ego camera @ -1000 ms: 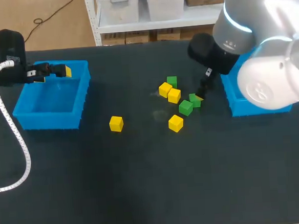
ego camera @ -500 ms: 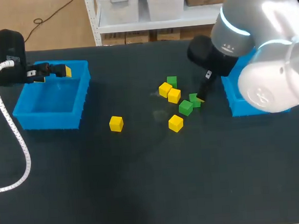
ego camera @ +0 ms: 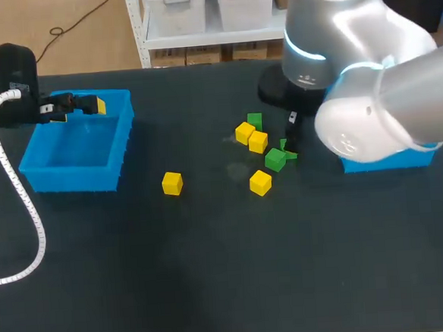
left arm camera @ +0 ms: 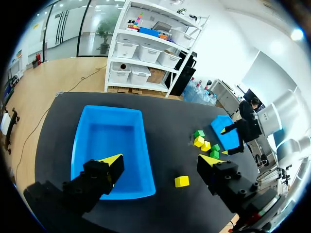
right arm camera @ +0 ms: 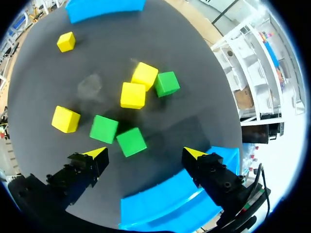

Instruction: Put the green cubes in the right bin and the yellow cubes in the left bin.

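Right gripper, right wrist view: our right gripper (right arm camera: 145, 154) stands spread wide, pinching nothing; a green plastic cube (right arm camera: 131, 141) lies just ahead of its gap, clear of both fingers.
Cluster, right wrist view: a second green cube (right arm camera: 104, 128) sits just beside the first. A third green cube (right arm camera: 167, 83) lies farther ahead, beside two touching yellow plastic cubes (right arm camera: 133, 95). Another yellow cube (right arm camera: 65, 119) is near the second green one, and a lone yellow cube (right arm camera: 66, 41) lies well apart.
Right bin, right wrist view: we see the right blue plastic bin (right arm camera: 165, 201) under the gripper.
Left gripper, left wrist view: our left gripper (left arm camera: 160, 162) is spread wide and empty, one finger over the left blue plastic bin (left arm camera: 109, 141), the other over the table beside it; the lone yellow cube lies ahead of the gap.
Table, head view: the black table (ego camera: 215, 288) carries every cube we can see; our right arm (ego camera: 368, 87) covers most of the right bin, and the left gripper hangs at the left bin's far rim.
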`<state>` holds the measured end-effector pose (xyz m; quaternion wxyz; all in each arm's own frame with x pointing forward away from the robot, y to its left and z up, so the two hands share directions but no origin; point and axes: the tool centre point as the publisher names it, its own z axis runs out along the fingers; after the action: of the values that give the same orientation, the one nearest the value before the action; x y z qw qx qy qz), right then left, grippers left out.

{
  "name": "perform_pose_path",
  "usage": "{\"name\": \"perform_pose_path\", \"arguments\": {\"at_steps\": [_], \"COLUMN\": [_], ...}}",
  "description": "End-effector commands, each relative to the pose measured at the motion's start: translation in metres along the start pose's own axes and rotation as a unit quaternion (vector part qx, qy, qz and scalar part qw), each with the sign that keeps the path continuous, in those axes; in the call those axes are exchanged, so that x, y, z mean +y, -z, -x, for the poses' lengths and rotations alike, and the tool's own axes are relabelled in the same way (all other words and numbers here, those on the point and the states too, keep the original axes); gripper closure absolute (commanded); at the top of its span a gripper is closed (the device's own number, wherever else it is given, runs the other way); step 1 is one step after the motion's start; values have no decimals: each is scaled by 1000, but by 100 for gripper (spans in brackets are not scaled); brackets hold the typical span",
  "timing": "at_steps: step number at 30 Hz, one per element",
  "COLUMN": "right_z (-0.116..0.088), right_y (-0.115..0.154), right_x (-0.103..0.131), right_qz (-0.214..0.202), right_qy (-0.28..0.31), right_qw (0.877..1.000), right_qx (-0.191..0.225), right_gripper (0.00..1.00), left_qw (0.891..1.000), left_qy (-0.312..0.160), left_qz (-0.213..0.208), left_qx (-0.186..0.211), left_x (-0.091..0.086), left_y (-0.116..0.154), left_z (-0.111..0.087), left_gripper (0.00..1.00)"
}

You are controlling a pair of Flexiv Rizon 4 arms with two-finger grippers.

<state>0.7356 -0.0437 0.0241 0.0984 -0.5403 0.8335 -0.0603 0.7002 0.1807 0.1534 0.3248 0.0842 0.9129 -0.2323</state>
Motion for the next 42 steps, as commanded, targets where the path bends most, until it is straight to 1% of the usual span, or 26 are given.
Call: {"name": "perform_pose_path", "arguments": {"at_steps": [1, 5, 8, 15, 20, 21, 22, 23, 24, 26, 27, 31, 35, 38, 42], "right_z": [4, 2, 2, 7, 12, 12, 13, 13, 14, 14, 14, 12, 10, 8, -2], "right_y": [-16, -24, -29, -41, -45, -45, -46, -46, -47, -47, -47, -45, -35, -17, 18], "right_x": [-11, -12, -7, 4, 13, 14, 15, 16, 16, 16, 15, 11, 2, -11, -34], "right_qz": [-2, 3, 16, 27, 28, 28, 31, 32, 34, 33, 33, 21, 6, -11, -44], "right_qy": [-8, -10, -8, 1, 5, 6, 7, 6, 3, -8, -10, -26, -47, -76, -128], "right_qw": [1000, 1000, 1000, 999, 999, 999, 999, 999, 999, 999, 999, 999, 999, 997, 989], "right_qx": [16, 20, 20, 20, 20, 21, 21, 21, 19, 16, 18, 16, 7, -18, -63], "right_gripper": [0, 0, 0, 0, 0, 4, 19, 38, 59, 98, 100, 100, 100, 100, 100], "left_qw": [1000, 1000, 1000, 1000, 1000, 1000, 1000, 1000, 1000, 1000, 1000, 1000, 1000, 1000, 1000], "left_qy": [-1, -1, -1, -1, -1, -1, -1, -1, -1, -1, -1, -1, -1, -1, -1], "left_qz": [-8, -8, -8, -8, -8, -8, -8, -8, -8, -8, -8, -8, -8, -8, -8], "left_qx": [-4, -4, -4, -4, -4, -4, -4, -4, -4, -4, -4, -4, -4, -4, -4], "left_x": [3, 3, 3, 3, 3, 3, 3, 3, 3, 3, 3, 3, 3, 3, 3], "left_y": [0, 0, 0, 0, 0, 0, 0, 0, 0, 0, 0, 0, 0, 0, 0], "left_z": [-1, -1, -1, -1, -1, -1, -1, -1, -1, -1, -1, -1, -1, -1, -1], "left_gripper": [0, 0, 0, 0, 0, 0, 0, 0, 0, 0, 0, 0, 0, 0, 0]}}
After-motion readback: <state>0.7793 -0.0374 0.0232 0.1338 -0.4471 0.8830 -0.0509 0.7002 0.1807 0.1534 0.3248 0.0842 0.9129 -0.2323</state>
